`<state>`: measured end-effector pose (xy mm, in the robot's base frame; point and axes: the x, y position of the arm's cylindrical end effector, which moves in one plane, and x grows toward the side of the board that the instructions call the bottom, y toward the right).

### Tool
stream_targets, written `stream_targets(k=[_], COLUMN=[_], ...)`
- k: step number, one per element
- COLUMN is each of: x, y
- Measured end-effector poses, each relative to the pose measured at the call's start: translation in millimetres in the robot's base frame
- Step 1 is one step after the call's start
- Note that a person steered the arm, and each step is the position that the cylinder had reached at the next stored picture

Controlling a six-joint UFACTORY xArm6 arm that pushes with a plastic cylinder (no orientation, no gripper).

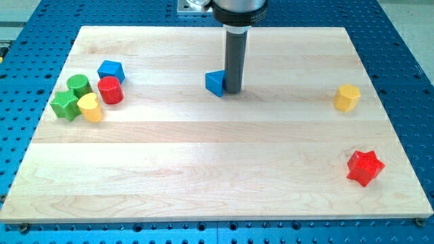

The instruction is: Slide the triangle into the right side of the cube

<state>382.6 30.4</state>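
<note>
Counter (217,169) centre and bottom open for passage. Obstacles: blue triangle (215,83) touching my tip (232,91); block cluster with blue cube (110,70) at view's left; yellow block (346,97), red star (365,167) at right.

Green cylinder (79,84), red cylinder (110,90), green star (65,105) and yellow heart (89,107) clustered at view's left, yellow hexagon (346,97) and red star (365,167) at right, wooden board (217,176), blue perforated table (407,41).

Surface materials and finishes

The board (217,169) is pale wood with visible grain and a smooth, satin finish. The rod (234,57) is dark and matt. The blue triangle (215,83), red star (365,167) and yellow block (346,97) look like smooth, slightly glossy plastic. The surrounding blue base (407,54) is perforated, apparently painted metal.
</note>
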Motion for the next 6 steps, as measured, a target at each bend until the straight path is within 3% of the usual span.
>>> stream_targets(k=[1, 2, 4, 6], x=[5, 5, -16, -22], y=[14, -53, -46, -158])
